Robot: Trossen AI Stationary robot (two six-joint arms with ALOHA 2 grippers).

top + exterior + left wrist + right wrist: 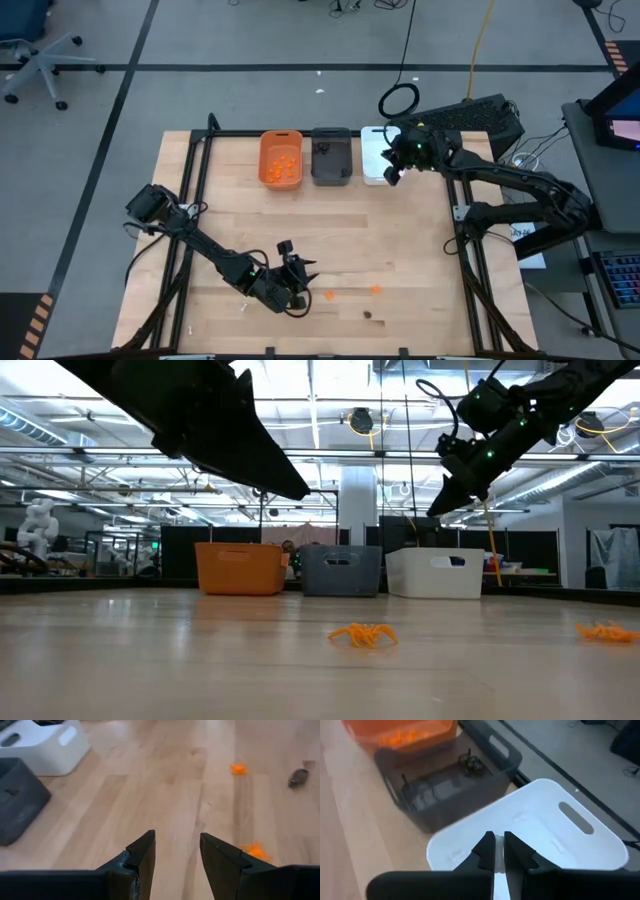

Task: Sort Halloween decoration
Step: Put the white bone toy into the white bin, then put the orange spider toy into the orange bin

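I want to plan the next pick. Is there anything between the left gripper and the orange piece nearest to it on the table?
Nothing visible. The left gripper is open and empty above bare wood, and the nearest orange piece lies just beside it. The bins stand far off, at the table's far edge.

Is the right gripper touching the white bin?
Apart. In the low view the right gripper hangs clearly above the white bin, with open background between its fingertips and the rim.
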